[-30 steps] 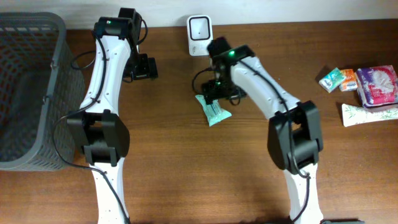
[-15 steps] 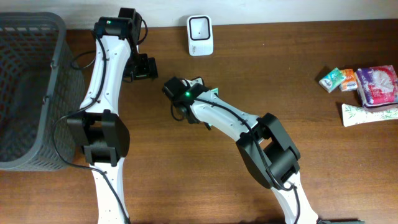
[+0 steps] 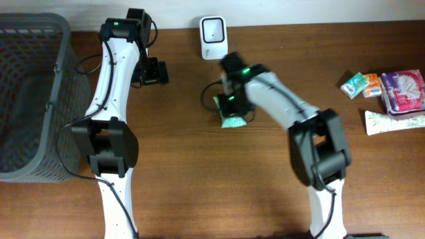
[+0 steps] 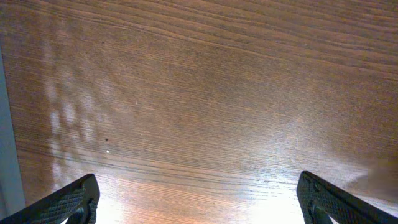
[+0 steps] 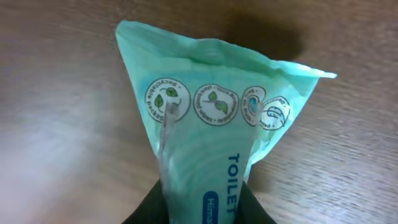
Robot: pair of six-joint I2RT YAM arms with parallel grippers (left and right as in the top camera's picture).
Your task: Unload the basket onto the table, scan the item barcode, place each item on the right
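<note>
Closest to me, on the right wrist feed, the right pincer (image 5: 199, 214) is nipped in on the narrow end of the teal packet (image 5: 211, 124). Its dark fingers (image 5: 143, 214) press against both sides, and the packet fans out away from the camera. I can read "TOILET" on it, and there is a row of round eco marks near its wide, crimped edge. I see no barcode on the face turned towards me.

On the left wrist feed, the left pincer (image 4: 199, 202) is spread as wide as it goes. Only its two fingertips (image 4: 68, 202) show, in the bottom corners, with bare wood between them. It holds nothing.

From overhead, the packet sits under the right pincer around the middle of the brown surface (image 3: 199, 172), with one teal end poking out below the fingers. I cannot tell whether it is lifted or resting on the wood. The left pincer hangs well apart to its left.

Further left is the grey mesh basket (image 3: 60, 79). Off at the right edge lie a purple pack (image 3: 402, 89), two small packs (image 3: 362, 84) and a white leafy pack (image 3: 395, 121). Farthest back, just beyond the right arm, the white scanner (image 3: 213, 29) stands at the far edge.
</note>
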